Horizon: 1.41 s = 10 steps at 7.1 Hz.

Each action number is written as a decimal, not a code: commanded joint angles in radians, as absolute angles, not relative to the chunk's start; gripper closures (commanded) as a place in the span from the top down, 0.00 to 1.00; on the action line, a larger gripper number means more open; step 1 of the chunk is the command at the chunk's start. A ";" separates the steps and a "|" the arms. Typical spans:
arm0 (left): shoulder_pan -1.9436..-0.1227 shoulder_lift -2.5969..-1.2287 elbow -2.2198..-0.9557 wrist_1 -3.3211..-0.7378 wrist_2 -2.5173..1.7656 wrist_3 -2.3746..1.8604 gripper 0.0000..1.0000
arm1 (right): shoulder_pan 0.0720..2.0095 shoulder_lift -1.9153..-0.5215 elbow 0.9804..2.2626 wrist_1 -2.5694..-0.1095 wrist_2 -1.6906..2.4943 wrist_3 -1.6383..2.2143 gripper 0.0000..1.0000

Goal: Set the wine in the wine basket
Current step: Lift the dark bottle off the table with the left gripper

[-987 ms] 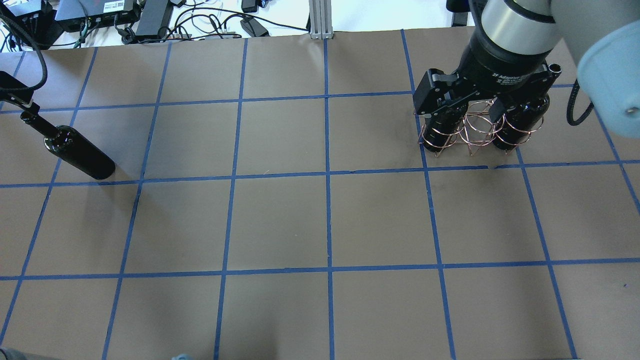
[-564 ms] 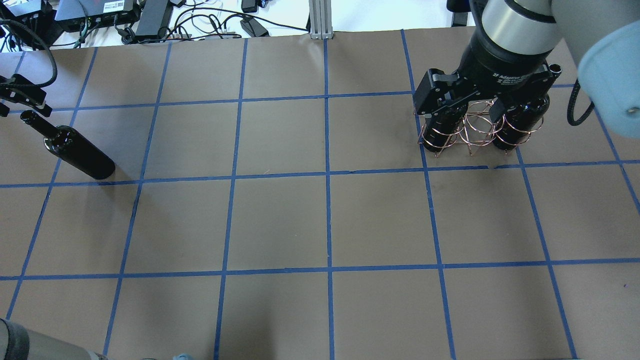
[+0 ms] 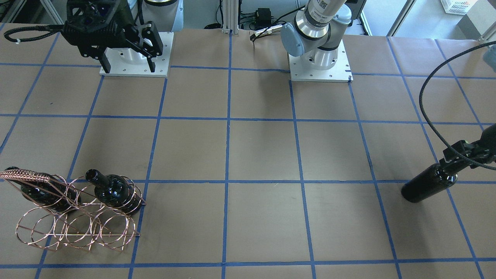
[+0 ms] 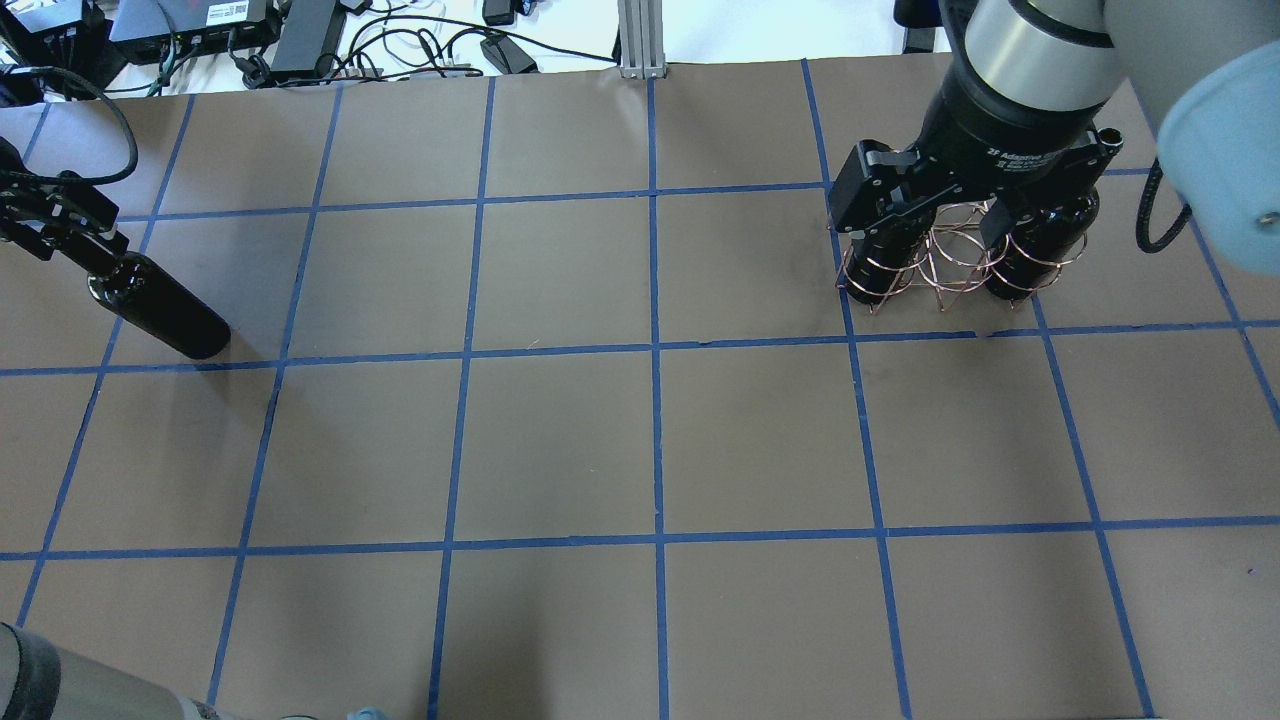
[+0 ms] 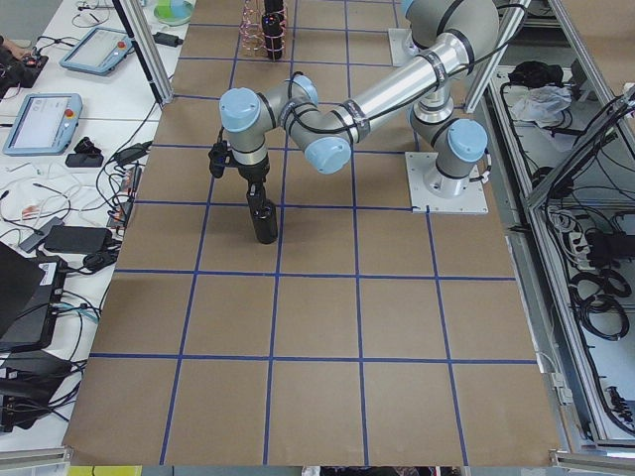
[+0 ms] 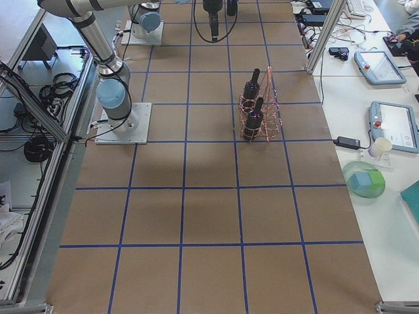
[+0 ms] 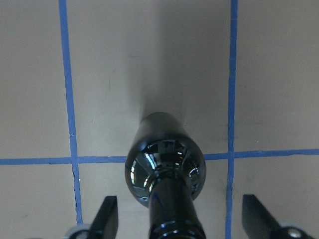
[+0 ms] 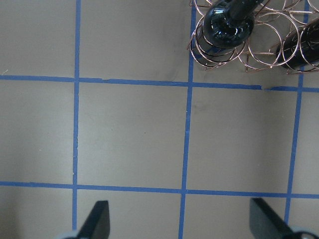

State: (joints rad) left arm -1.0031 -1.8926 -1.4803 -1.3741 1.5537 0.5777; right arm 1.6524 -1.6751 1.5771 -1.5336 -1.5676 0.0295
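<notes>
A dark glass wine bottle (image 4: pixel 160 310) stands upright at the table's left side; it also shows in the front view (image 3: pixel 426 188) and the left wrist view (image 7: pixel 164 164). My left gripper (image 4: pixel 75 225) is open, its fingers (image 7: pixel 108 216) wide apart on either side of the bottle's neck without touching it. The copper wire wine basket (image 4: pixel 950 265) stands at the far right, also in the front view (image 3: pixel 77 228), with two like bottles (image 3: pixel 112 192) (image 3: pixel 42 193) upright in its hoops. My right gripper (image 3: pixel 128 64) is open and empty, raised high above the table near the basket.
Blue tape lines grid the brown table (image 4: pixel 650 430). The basket's braided handle (image 3: pixel 23 175) sticks up at its end. Cables and power bricks (image 4: pixel 300 40) lie beyond the far edge. Both arm bases (image 3: pixel 319 62) are bolted at the robot's side.
My left gripper has moved down over the bottle's top, so its open fingers now flank the neck. The bottle, the basket and the right arm have not moved.
</notes>
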 commanded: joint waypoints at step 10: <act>-1.026 -1.870 -1.479 -1.377 1.572 0.588 0.00 | 1.652 -1.674 1.578 -1.531 -1.568 0.031 1.00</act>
State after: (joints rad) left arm -1.0100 -1.8872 -1.4803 -1.3749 1.5730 0.5907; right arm 1.6521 -1.6736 1.5784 -1.5315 -1.5677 0.0305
